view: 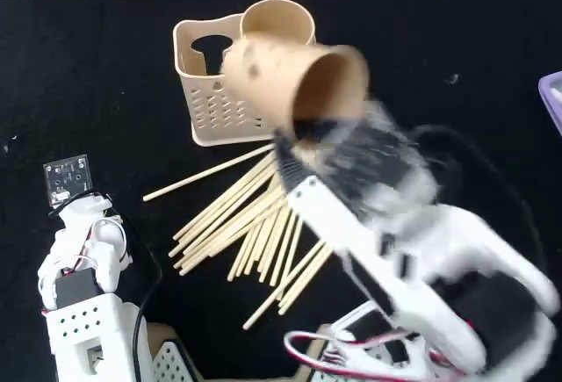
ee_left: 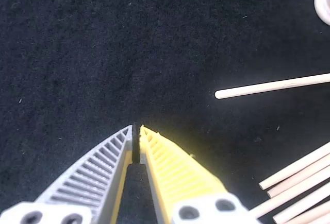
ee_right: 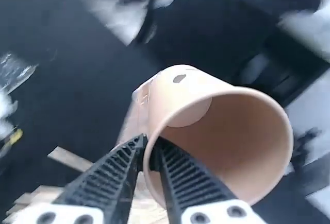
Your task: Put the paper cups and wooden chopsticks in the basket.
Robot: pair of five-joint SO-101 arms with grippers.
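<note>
The right claw (ee_right: pixel 149 144) pinches the rim of a tilted paper cup (view: pixel 294 79), held in the air near the basket (view: pixel 211 110), where a second cup (view: pixel 277 20) sits. Wooden chopsticks (view: pixel 246 224) lie scattered on the bench (view: pixel 105 75) beneath. The left claw (ee_left: pixel 136 128), pressed together, is near them.

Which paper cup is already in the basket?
The upright cup standing in the basket; the other cup is tipped sideways, its rim pinched in the right gripper.

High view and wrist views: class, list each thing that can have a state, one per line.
held cup: tipped sideways, rim pinched by right gripper.
other cup: upright in basket.
basket: upright, holding one cup.
chopsticks: lying loose on table, outside basket.
right gripper: shut on held cup.
left gripper: shut, empty.
</note>
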